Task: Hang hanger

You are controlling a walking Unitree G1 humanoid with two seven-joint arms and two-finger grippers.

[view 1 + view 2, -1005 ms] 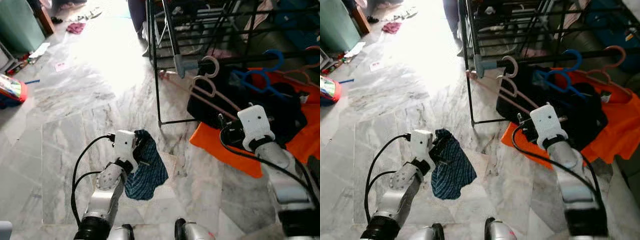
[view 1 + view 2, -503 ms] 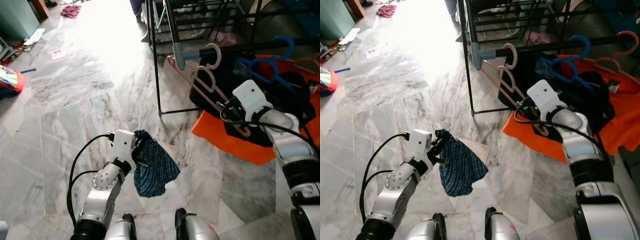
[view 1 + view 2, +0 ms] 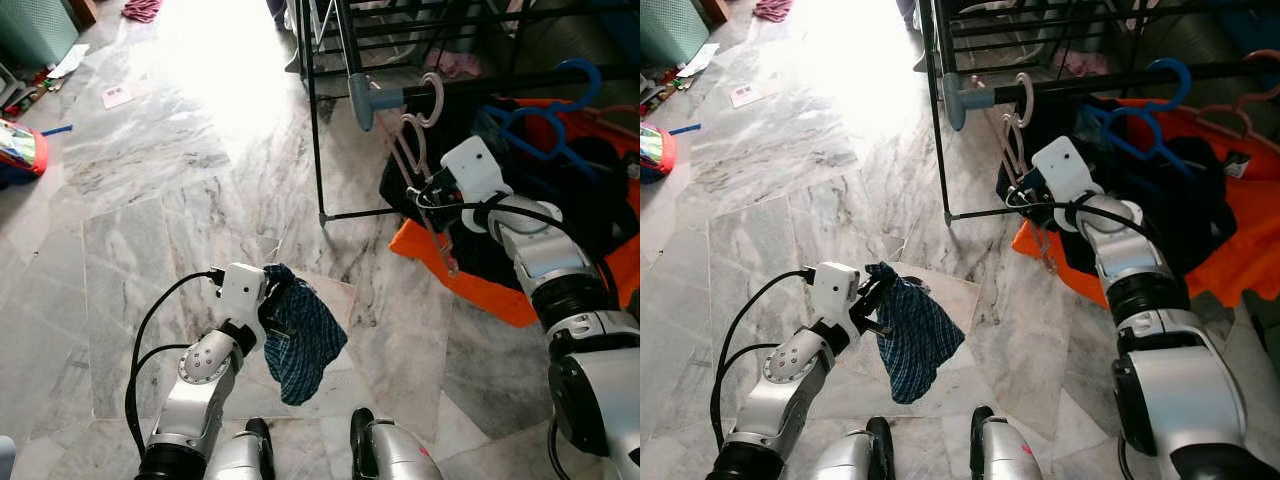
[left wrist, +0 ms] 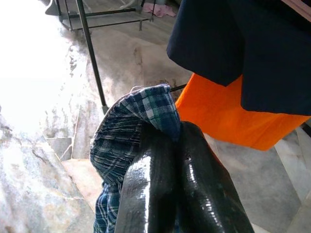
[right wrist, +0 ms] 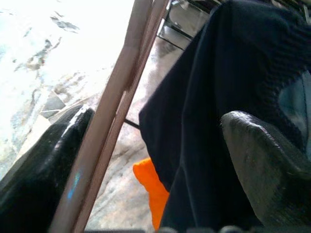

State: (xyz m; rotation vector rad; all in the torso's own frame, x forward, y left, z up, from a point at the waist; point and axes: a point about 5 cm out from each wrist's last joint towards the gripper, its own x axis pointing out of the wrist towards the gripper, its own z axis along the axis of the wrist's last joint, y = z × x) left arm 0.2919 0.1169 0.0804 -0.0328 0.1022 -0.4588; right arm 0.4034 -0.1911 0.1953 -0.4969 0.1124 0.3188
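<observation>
Hanger (image 3: 418,150), pale pink, hangs from our rack's rail (image 3: 470,88) near its capped end, its bar lying between our right gripper (image 5: 146,160)'s parted fingers. Our left gripper (image 4: 177,179) clamps a checked cloth (image 3: 300,335) above the marble floor (image 3: 150,200).

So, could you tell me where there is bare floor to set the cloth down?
Bare marble floor lies left of the rack, short of the litter. Right of it, hangers and orange cloth hang above the floor.
</observation>
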